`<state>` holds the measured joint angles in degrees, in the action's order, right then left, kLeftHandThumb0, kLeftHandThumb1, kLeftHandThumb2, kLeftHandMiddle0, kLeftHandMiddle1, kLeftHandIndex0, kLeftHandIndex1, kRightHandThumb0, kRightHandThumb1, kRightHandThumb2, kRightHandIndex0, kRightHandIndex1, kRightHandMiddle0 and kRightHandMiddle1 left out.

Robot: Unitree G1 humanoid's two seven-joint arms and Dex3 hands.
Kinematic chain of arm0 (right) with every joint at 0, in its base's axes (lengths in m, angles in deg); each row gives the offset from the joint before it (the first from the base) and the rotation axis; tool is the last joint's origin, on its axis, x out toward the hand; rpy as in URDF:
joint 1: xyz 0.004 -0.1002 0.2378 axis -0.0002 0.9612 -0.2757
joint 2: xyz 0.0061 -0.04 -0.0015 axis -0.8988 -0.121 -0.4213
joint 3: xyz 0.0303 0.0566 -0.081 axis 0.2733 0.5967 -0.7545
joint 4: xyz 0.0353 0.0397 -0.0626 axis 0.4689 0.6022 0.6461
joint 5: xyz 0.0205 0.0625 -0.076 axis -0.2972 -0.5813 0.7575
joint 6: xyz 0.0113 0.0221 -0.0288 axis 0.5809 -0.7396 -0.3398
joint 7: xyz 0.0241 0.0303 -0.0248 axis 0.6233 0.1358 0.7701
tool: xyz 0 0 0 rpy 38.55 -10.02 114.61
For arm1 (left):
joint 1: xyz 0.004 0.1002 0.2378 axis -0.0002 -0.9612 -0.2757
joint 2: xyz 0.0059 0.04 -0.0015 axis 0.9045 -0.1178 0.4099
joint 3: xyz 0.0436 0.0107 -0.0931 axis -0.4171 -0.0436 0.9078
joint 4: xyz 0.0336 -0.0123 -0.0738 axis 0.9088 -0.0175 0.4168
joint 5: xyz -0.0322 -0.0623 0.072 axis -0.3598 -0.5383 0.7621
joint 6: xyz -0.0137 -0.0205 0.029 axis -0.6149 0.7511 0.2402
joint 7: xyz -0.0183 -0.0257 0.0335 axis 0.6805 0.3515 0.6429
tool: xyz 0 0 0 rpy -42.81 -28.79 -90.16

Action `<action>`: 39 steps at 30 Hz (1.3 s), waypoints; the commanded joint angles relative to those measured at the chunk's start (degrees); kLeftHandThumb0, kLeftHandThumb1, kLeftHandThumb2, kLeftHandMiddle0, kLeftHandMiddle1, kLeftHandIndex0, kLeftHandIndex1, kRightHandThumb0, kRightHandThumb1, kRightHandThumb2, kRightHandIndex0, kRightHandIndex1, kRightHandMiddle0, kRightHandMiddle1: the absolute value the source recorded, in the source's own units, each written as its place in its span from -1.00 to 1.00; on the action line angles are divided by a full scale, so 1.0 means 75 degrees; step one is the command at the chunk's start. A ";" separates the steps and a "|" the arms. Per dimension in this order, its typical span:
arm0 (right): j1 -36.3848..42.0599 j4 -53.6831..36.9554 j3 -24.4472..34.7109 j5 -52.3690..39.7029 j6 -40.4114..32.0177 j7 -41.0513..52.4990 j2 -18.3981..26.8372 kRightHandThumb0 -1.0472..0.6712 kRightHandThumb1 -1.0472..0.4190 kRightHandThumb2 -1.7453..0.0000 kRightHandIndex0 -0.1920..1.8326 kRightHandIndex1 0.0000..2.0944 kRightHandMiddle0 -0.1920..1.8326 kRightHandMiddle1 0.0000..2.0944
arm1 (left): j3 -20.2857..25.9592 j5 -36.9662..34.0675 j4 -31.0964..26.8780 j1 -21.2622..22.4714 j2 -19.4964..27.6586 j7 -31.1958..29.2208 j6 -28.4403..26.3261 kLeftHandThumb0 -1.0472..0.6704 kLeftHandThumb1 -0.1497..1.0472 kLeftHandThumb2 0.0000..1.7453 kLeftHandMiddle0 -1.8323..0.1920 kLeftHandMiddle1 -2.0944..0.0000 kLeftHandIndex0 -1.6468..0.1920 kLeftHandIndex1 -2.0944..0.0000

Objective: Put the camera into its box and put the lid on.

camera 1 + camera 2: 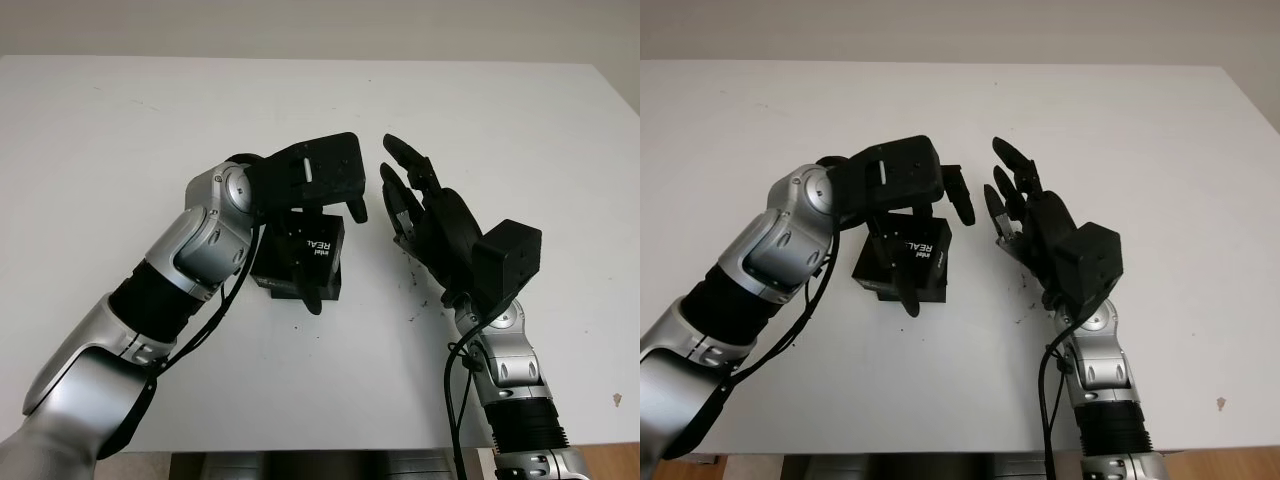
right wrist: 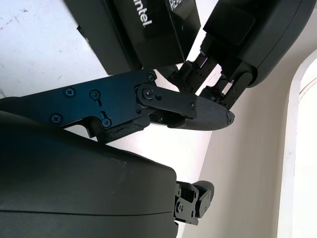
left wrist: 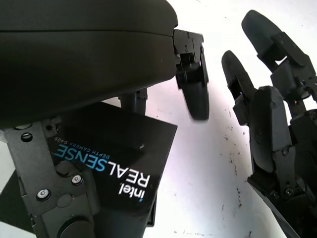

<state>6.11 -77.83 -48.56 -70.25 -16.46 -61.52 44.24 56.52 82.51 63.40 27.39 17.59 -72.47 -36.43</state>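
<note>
**Lid on the box, both hands at its side**

White tabletop (image 1: pixel 120 150) under a pale wall: you are looking at a flat black cardboard box with white and blue "Intel RealSense" lettering on its lid (image 1: pixel 910 258), sitting near the middle of the surface. Your left hand (image 1: pixel 318 185) hangs directly over it, with one finger (image 1: pixel 306 283) reaching down across the box's near edge and another finger (image 3: pixel 194 91) hanging off to the side above bare tabletop. Whether that hand actually presses or grips the box you cannot tell from these views; its fingers are partly bent around the box, not clearly clamped. Your right hand (image 1: pixel 1025 215) stands just beside the box, fingers raised and extended, holding nothing.

As for progress, the printed lid sits askew on the box, and no camera lies loose on the tabletop, so the camera is presumably inside already, though that is hidden. In the left wrist view the lid (image 3: pixel 111 158) looks slightly offset from the dark base under it, so it may not be fully down. What seems left is a final press to seat it, then withdrawing both hands.

The box lies flat, lid up. It is close to square, so no long axis stands out, and its lettering runs across, reading upside down from the head views.
</note>
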 commanded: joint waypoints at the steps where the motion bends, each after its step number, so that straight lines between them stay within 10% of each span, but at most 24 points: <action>1: 0.0082 -0.0140 -0.0005 0.0003 -0.0007 -0.0009 -0.0001 -0.55 -1.00 0.34 -0.75 -0.94 -1.00 -0.51 | -0.0077 0.0042 -0.0055 -0.0125 -0.0085 -0.0004 -0.0003 -0.37 1.00 -0.73 0.98 -0.07 1.00 -0.02; 30: 0.0102 -0.0218 -0.0036 -0.0127 -0.0158 0.0263 0.0016 -0.54 -1.00 0.34 -0.73 -0.94 -0.99 -0.49 | 0.0294 0.0350 0.0470 -0.0297 0.0059 0.0613 0.1914 -0.41 1.00 -0.70 1.00 0.05 1.00 -0.28; 39: 0.0121 -0.0333 -0.0041 -0.0067 -0.0346 0.0192 0.0036 -0.54 -1.00 0.35 -0.73 -0.94 -0.99 -0.48 | 0.0323 0.0315 -0.0661 -0.0311 0.0479 -0.0541 0.0898 -0.44 1.00 -0.55 1.00 0.27 1.00 0.17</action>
<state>6.70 -78.90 -49.04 -70.64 -18.74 -59.90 44.36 58.08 84.96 60.58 25.34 20.28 -75.60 -28.90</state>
